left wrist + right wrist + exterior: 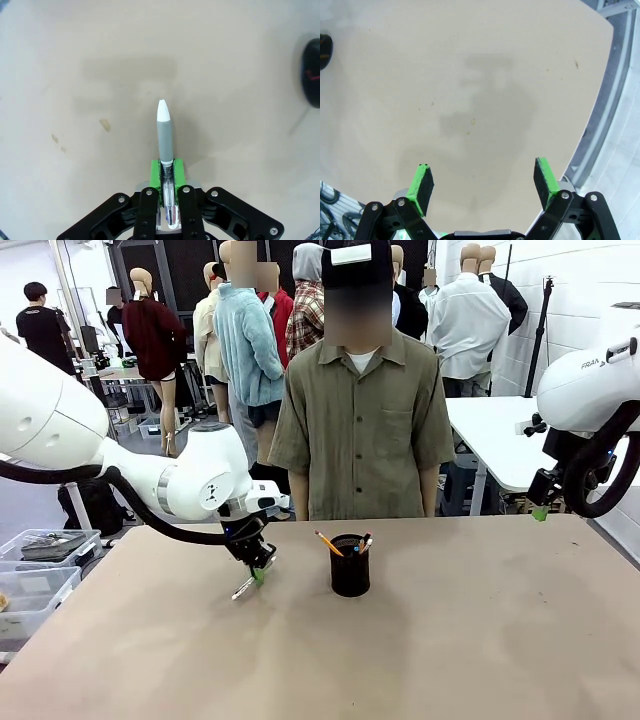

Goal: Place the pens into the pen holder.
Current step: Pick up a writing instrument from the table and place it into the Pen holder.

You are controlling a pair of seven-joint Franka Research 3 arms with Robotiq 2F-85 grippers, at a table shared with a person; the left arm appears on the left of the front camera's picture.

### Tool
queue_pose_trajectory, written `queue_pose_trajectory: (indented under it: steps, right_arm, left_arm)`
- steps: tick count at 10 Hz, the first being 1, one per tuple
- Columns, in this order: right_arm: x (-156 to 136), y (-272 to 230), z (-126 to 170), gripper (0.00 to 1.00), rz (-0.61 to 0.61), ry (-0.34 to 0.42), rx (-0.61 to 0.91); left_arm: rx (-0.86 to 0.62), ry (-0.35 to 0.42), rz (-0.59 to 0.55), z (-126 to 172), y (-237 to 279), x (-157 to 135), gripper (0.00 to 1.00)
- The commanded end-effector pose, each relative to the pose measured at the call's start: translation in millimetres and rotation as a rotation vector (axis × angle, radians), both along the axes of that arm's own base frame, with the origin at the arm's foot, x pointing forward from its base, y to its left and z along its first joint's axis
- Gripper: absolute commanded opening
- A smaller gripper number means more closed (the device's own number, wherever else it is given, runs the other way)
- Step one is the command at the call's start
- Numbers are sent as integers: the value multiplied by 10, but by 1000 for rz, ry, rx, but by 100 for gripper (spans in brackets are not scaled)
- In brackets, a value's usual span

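Note:
My left gripper (pixel 259 574) hangs low over the table, left of the pen holder (pixel 350 566), shut on a white and silver pen (pixel 243 589) that points down and to the left. In the left wrist view the pen (pixel 165 131) sticks out from between the green pads (pixel 156 172), and the holder (pixel 311 73) lies at the right edge. An orange pencil (pixel 327 542) and a red-and-black pen (pixel 363 542) stand in the black mesh cup. Held high at the table's far right, my right gripper (pixel 540 511) is open, its fingers (pixel 422 182) spread over bare table.
A person (pixel 362 410) stands at the far side of the table, right behind the holder, arms at their sides. Clear plastic bins (pixel 40 565) sit off the table's left edge. The table's right edge (pixel 592 115) runs under my right gripper.

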State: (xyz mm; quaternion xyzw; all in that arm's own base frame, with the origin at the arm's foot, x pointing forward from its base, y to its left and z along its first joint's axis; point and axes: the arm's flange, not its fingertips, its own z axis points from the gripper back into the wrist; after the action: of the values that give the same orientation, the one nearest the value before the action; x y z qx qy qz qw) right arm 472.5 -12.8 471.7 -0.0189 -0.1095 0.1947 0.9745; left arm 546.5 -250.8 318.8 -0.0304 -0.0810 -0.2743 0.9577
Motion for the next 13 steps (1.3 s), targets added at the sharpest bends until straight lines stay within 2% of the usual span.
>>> queue_pose_trajectory:
  steps: [1,4,8,9,12,13]
  right_arm:
    - [-24,-7,-12,100,3,2,-18]
    - [-24,-7,-12,100,3,2,-18]
    - [-24,-7,-12,100,3,2,-18]
    - [-24,-7,-12,100,3,2,-18]
    - [-24,-7,-12,100,3,2,-18]
    - [-24,-7,-12,100,3,2,-18]
  left_arm:
    - [-167,-81,-83,160,234,-102,0]
    - [-427,-270,-257,455,462,-163,0]
    - [-784,-513,-597,618,301,-162,0]
    - [-823,-568,-631,652,239,-133,0]
    - [-940,-616,-757,607,22,-13,0]
    - [-986,-660,-801,557,-42,-13,0]
